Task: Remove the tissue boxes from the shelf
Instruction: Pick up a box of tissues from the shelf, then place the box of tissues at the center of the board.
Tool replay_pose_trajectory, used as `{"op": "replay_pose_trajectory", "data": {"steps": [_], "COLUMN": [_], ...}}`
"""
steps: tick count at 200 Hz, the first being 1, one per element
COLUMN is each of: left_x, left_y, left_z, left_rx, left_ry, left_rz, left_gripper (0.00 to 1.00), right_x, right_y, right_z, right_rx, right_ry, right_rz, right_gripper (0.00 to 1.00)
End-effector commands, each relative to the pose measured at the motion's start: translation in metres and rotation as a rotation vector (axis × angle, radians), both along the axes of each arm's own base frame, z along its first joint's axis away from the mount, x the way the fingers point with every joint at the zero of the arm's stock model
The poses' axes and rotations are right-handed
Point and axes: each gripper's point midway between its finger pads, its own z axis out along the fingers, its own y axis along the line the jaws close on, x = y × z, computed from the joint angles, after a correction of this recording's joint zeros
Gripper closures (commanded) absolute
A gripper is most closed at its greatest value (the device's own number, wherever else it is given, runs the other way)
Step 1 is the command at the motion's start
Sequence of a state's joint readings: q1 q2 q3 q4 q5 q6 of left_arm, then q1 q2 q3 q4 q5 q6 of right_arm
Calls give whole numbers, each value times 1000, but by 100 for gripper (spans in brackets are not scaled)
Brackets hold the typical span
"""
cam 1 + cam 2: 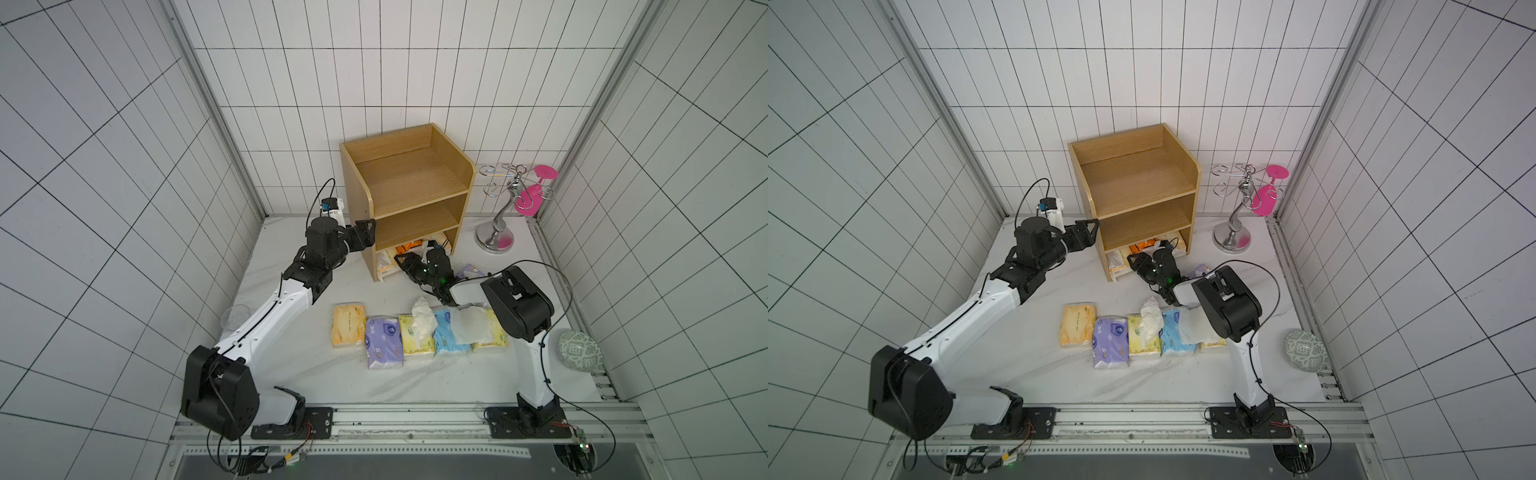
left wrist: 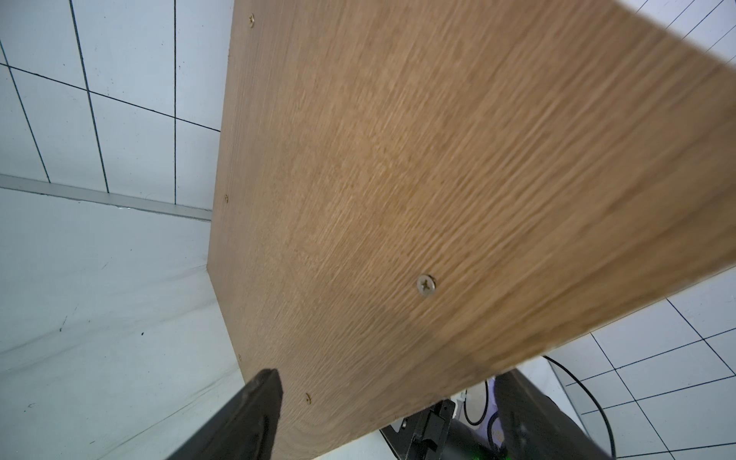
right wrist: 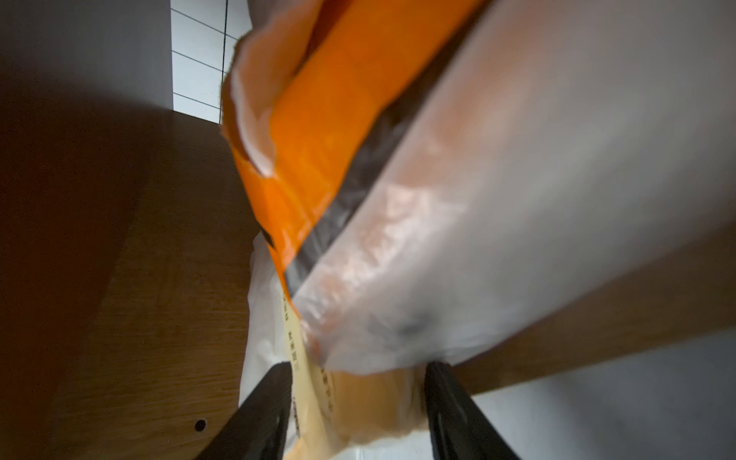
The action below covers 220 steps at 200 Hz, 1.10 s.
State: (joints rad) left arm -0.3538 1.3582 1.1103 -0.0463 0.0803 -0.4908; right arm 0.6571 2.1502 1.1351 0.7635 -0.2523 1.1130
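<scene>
The light-wood shelf [image 1: 409,174] [image 1: 1138,174] stands at the back; its top two tiers are bare. In the bottom tier lie a bright orange tissue box [image 1: 405,248] [image 3: 338,131], a pale one [image 1: 384,266] and a peach one [image 3: 370,402]. My right gripper [image 1: 417,253] [image 3: 358,366] reaches into that tier, closing on the peach pack, which fills the gap between its fingers. My left gripper [image 1: 371,232] [image 2: 388,374] is open, both fingers outside the shelf's left side panel [image 2: 438,179]. Several packs [image 1: 384,343] lie in a row on the table, and a purple one [image 1: 469,272] lies behind the right arm.
A silver stand with a pink glass [image 1: 515,199] stands right of the shelf. A patterned bowl [image 1: 579,351] sits at the table's right edge and a clear cup [image 1: 235,318] at its left edge. Tiled walls close in the back and sides.
</scene>
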Motion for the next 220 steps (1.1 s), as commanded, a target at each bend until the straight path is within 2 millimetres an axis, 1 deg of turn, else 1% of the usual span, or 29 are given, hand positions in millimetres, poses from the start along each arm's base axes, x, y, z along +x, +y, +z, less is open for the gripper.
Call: {"op": "replay_pose_trajectory", "data": {"steps": [1, 21, 43, 55, 71, 96, 110, 123, 159, 181, 208, 220], "left_x": [-7, -8, -10, -10, -11, -12, -12, -12, -16, -21, -25, -26], "left_y": [3, 7, 11, 13, 15, 15, 15, 14, 13, 12, 9, 9], "left_z": [7, 8, 10, 11, 12, 14, 15, 15, 19, 26, 33, 35], "left_rx": [8, 7, 3, 2, -1, -6, -13, -21, -50, -74, -76, -70], "left_ry": [-22, -23, -24, -25, -25, -21, -18, -15, -6, -12, -19, -17], "left_rz": [-15, -13, -12, -9, -6, -8, -8, -12, -15, -25, -31, -31], "left_gripper": [13, 13, 13, 13, 13, 13, 13, 13, 13, 13, 13, 13], "right_x": [4, 2, -3, -8, -16, -34, -47, -59, -89, -108, -132, -141], "right_y": [17, 22, 24, 22, 21, 18, 14, 9, -7, -16, -27, -31], "right_z": [-5, -13, -13, -13, -12, -9, -11, -14, -15, -12, -14, -14], "right_rx": [-8, -30, -53, -77, -103, -142, -168, -183, -206, -210, -236, -243], "right_ry": [-4, 4, 1, 1, 3, 16, 31, 48, 67, 73, 82, 85], "right_rz": [-2, 3, 15, 25, 47, 86, 103, 111, 124, 133, 150, 158], "right_gripper": [46, 61, 76, 82, 87, 90, 90, 90, 90, 89, 88, 86]}}
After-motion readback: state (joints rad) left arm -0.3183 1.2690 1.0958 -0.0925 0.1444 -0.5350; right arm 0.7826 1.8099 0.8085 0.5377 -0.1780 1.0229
